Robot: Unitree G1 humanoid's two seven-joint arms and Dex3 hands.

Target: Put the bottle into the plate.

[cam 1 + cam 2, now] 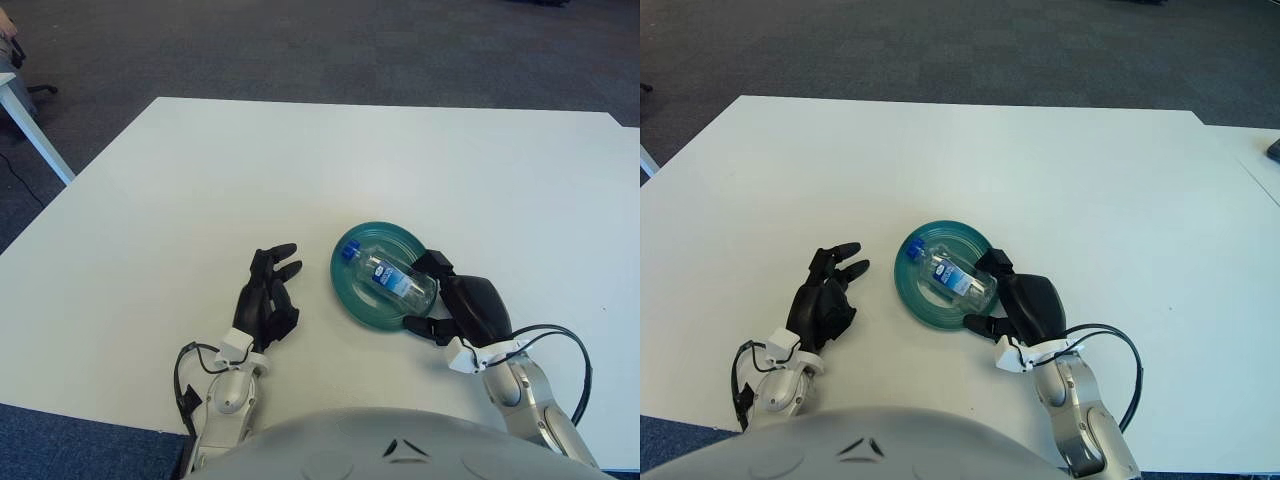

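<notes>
A clear plastic bottle [390, 278] with a blue cap lies on its side in the teal plate [352, 300], cap toward the far left. My right hand [425, 293] is at the plate's near right rim, just behind the bottle's base. One finger [434, 263] reaches over the rim and the thumb [418, 324] lies along the plate's near edge. They are spread wider than the bottle and do not seem to clamp it. My left hand [272, 285] shows to the left of the plate, fingers relaxed and holding nothing.
The white table [200, 180] extends wide to the far side and to both sides of the plate. Its near edge runs just below both wrists. Another white table's leg [35, 135] stands at the far left over dark carpet.
</notes>
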